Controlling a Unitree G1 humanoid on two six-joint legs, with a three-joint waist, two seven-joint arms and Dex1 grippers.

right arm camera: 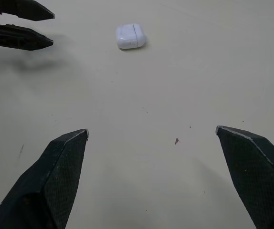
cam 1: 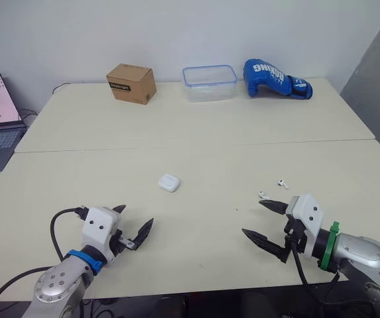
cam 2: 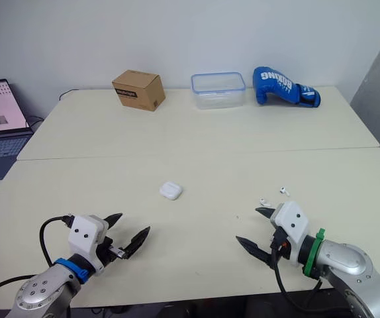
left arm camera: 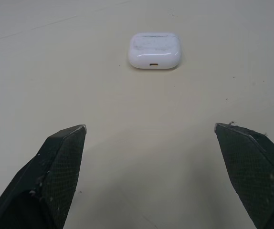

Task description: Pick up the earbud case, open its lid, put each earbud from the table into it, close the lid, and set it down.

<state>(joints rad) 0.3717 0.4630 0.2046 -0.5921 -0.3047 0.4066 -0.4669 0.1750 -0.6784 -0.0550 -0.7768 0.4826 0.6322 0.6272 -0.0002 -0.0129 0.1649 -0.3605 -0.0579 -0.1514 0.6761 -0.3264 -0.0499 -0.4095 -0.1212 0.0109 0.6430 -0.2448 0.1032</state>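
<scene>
Pickup pending: earbud case (cam 1: 169,183) lies untouched on the worktop (cam 1: 210,132); left gripper (cam 1: 136,215) and right gripper (cam 1: 253,216) hover, fingers wide. The left should reach in.

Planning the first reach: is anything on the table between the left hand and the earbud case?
Nothing visible does: only bare table lies between the open left hand and the earbud case.
</scene>
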